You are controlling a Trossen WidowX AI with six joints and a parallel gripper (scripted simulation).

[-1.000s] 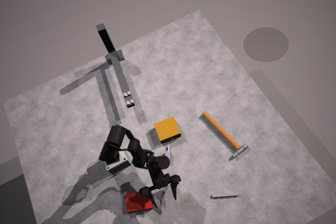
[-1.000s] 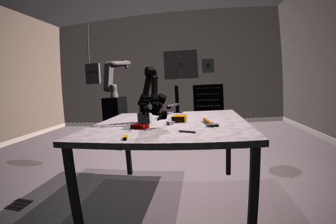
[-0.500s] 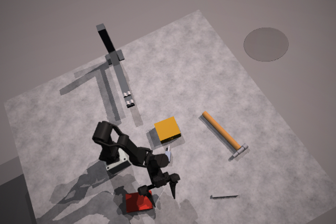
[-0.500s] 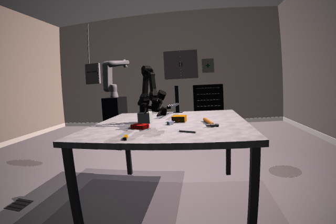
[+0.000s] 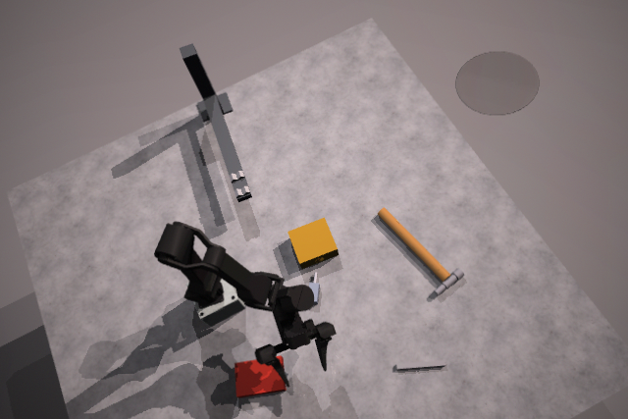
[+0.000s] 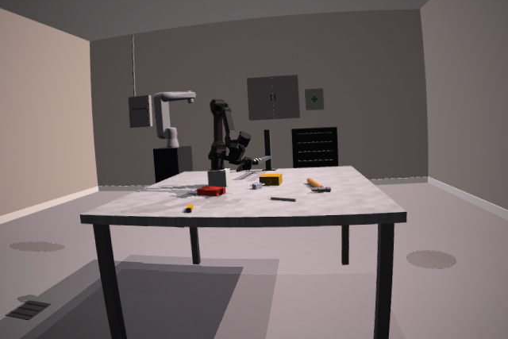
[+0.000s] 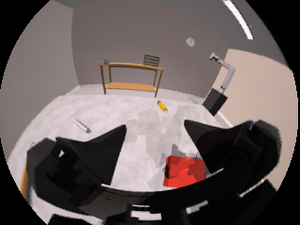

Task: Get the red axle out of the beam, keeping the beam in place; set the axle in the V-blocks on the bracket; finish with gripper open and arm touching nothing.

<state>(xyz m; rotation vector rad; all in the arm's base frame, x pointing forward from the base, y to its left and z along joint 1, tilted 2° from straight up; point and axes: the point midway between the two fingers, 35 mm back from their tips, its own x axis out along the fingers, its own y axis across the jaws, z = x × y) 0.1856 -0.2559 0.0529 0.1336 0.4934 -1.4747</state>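
Fingers of the black gripper [image 5: 305,378] [image 6: 255,161] [image 7: 155,124] stand wide, empty, above mottled grey tabletop [image 5: 354,150] [image 6: 348,199] [image 7: 61,110], near a flat red block [image 5: 258,379] [image 6: 211,190] [image 7: 186,172].

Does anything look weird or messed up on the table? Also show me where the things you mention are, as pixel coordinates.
Nothing looks spilled or broken. The hammer [image 5: 413,244] [image 6: 315,183] just lies on its side, and the yellow block [image 5: 312,240] [image 6: 271,179] sits flat.
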